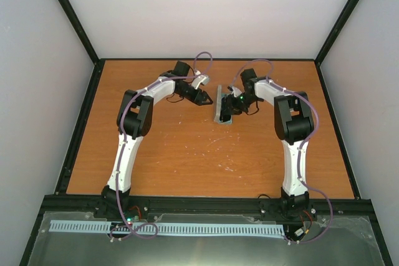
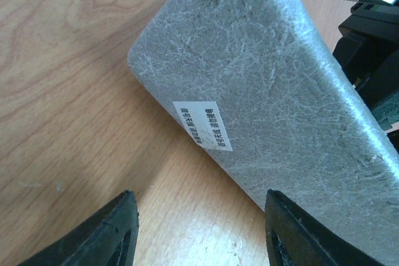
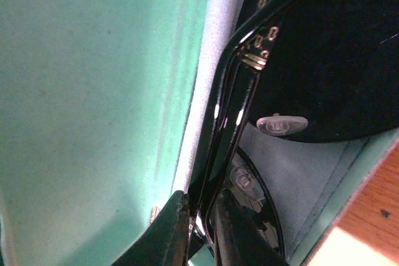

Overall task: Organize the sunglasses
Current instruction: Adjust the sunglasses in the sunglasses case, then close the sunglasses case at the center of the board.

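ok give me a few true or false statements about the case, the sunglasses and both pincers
1. The right pincer pinches the sunglasses by their thin black frame. True.
2. The left pincer is clamped on the grey case. False: its jaws stand open, not closed on the case.
3. The outside of the case carries a white label. True.
4. The lining of the case is red. False: it is mint green.

Place: robot lab test cell.
Walls: white panels (image 1: pixel 206 10) in black frame posts (image 1: pixel 70 14).
Bench: wooden tabletop (image 1: pixel 206 160), left arm (image 1: pixel 126 147) and right arm (image 1: pixel 292 154) bolted on, slotted cable duct (image 1: pixel 187 229).
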